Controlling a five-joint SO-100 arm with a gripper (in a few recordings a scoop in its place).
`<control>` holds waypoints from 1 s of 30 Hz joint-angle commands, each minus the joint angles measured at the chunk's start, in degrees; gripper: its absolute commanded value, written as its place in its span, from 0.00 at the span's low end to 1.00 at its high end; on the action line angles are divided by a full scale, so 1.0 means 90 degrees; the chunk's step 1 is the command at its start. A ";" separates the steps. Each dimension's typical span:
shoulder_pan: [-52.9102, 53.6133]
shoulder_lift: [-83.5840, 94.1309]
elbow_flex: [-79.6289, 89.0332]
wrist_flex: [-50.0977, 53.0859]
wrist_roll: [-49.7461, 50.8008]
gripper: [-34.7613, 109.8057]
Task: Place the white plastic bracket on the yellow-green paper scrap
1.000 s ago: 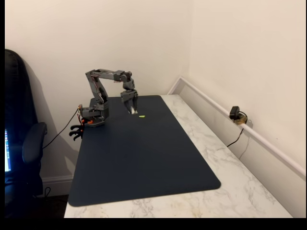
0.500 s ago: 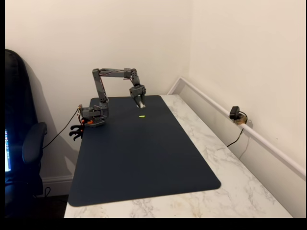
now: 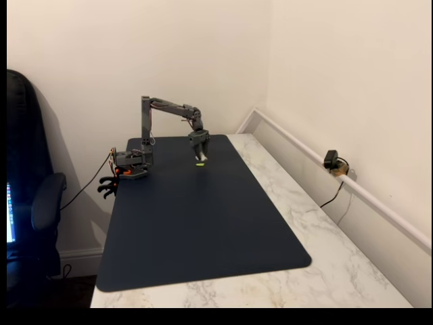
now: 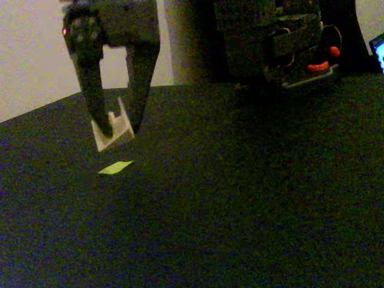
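Marble-patterned white stone makes up the surface (image 3: 318,223), and a large dark mat (image 3: 196,223) covers most of it, its near edge lying close to the front of the surface in the wide fixed view. Nearest the camera that mat is bare.

Farther back, the yellow-green paper scrap (image 4: 116,167) lies flat on the mat; in the wide fixed view it shows as a small bright fleck (image 3: 200,164) toward the mat's far end. Just above it hangs the tool (image 4: 117,129), pointing straight down from the grey arm (image 3: 169,108). Its two fingers (image 4: 96,90) are clamped on the white plastic bracket (image 4: 114,133), which sits between their tips and pokes out a little below them. In the close fixed view the bracket is lifted off the mat and apart from the scrap, with a strip of dark mat visible between the two; the scrap lies slightly nearer the camera than the bracket. In the wide fixed view the tool (image 3: 200,156) stands right over the scrap, too small there to judge the gap.

Behind the tool, the arm's base (image 3: 132,164) is fixed at the mat's far left corner, with orange parts and a dark cable trailing off the edge. To the left stands a dark office chair (image 3: 30,196). At the right, a small black camera (image 3: 333,161) sits by the white rail along the cream wall (image 3: 338,81).
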 commanded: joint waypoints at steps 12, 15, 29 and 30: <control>0.0498 -0.0107 0.0127 -0.0107 -0.0010 0.24; 0.0488 -0.0205 0.0117 -0.0127 0.0010 0.24; 0.0508 -0.0498 -0.0264 0.0215 0.0078 0.44; 0.0508 -0.0449 -0.0264 0.0215 0.0078 0.45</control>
